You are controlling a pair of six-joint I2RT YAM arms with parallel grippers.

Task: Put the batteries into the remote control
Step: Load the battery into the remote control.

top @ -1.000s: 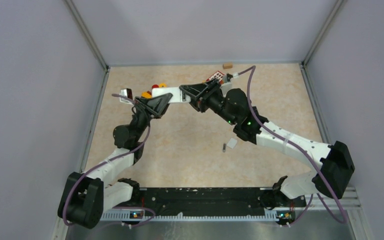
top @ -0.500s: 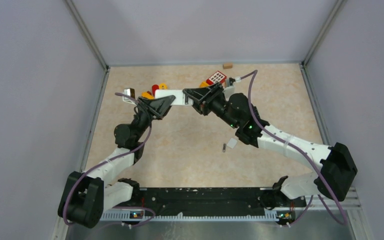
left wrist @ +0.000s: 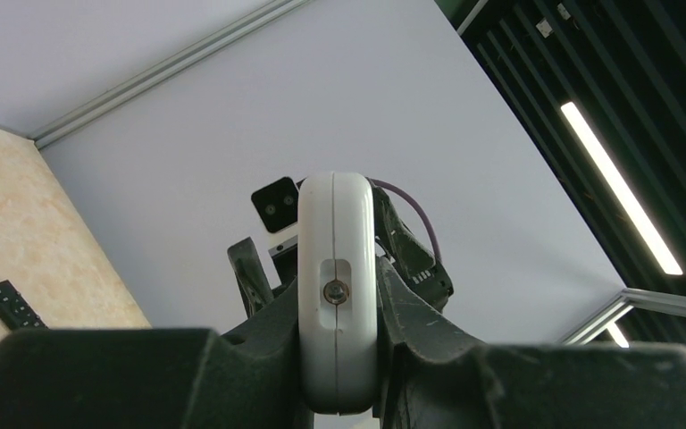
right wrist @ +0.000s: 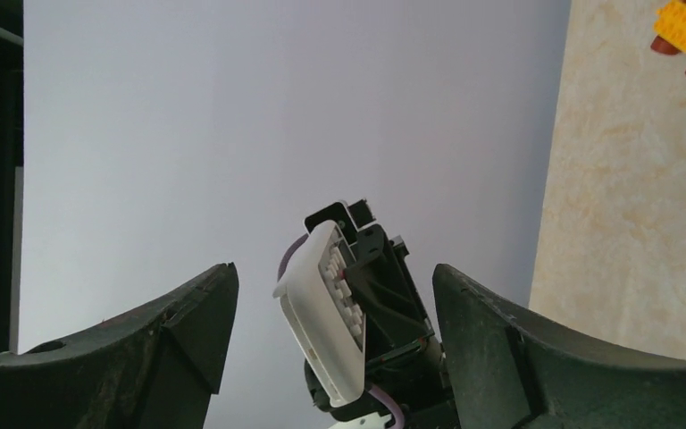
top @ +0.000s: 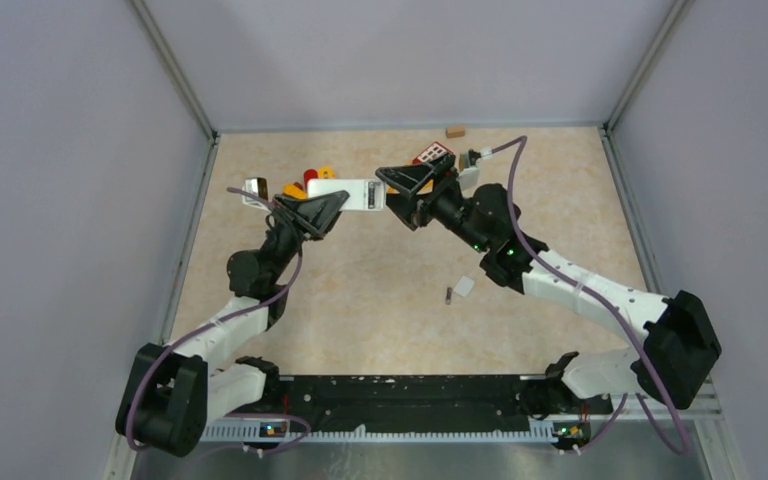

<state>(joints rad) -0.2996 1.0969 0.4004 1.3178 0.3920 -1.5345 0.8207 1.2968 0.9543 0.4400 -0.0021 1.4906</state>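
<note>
The beige, marble-patterned table (top: 380, 300) carries a small flat white piece (top: 464, 286) a little to the right of its middle. A dark grey slim cylinder (top: 447, 295) lies just beside this piece, on its left and slightly nearer side. Far behind the white piece, close to the back edge, lies a small brown block (top: 454, 131). Also behind the piece, but less far and slightly to the left, a red and white patterned flat thing (top: 432, 154) is partly hidden, and far to the left of it and slightly nearer is a cluster of red, yellow and orange toy bricks (top: 312, 176), half covered too.
</note>
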